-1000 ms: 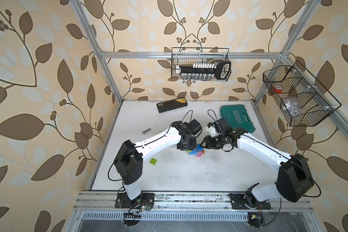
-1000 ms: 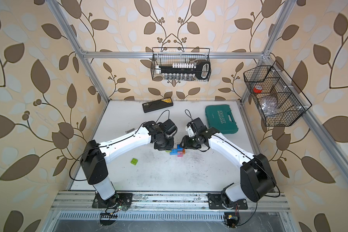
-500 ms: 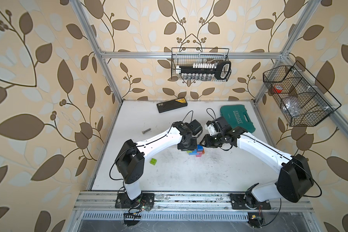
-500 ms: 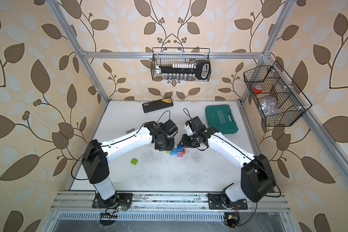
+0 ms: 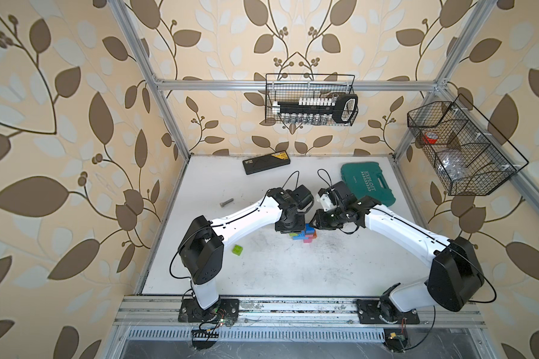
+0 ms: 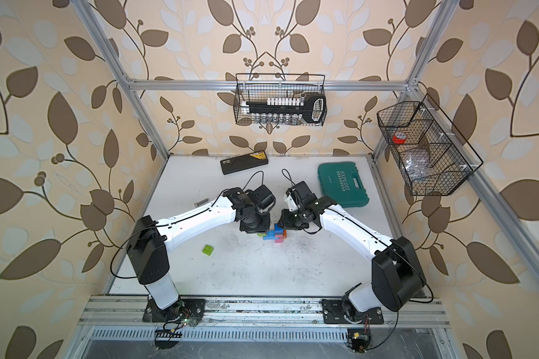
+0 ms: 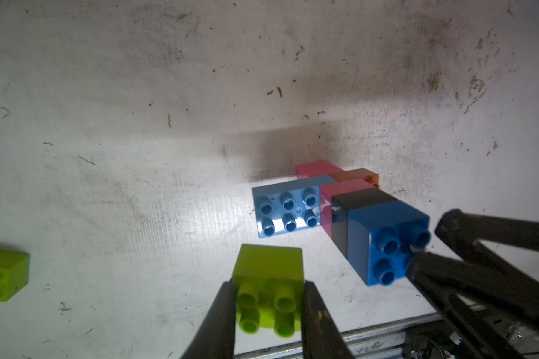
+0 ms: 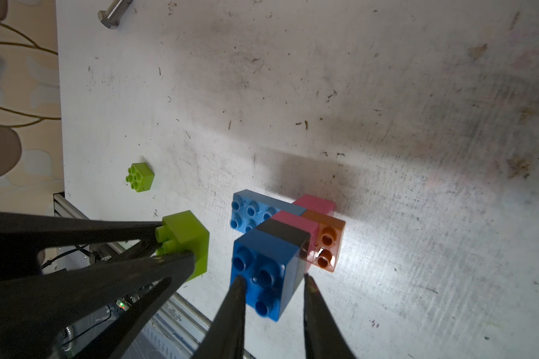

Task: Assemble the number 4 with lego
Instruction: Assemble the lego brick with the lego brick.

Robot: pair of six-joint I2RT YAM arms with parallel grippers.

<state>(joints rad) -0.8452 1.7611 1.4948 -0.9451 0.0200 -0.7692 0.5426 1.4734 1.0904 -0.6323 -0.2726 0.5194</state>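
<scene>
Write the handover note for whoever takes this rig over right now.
Left pincer: shut on a lime green brick, beside the figure.
Right pincer: part open right by the dark blue brick; not gripping it.
Half-built 4 on the table: dark blue, black, pink column, light blue crossbar, orange end, joined.
Second green brick lies loose, apart.
Left: probably add both green bricks as the arm.
</scene>
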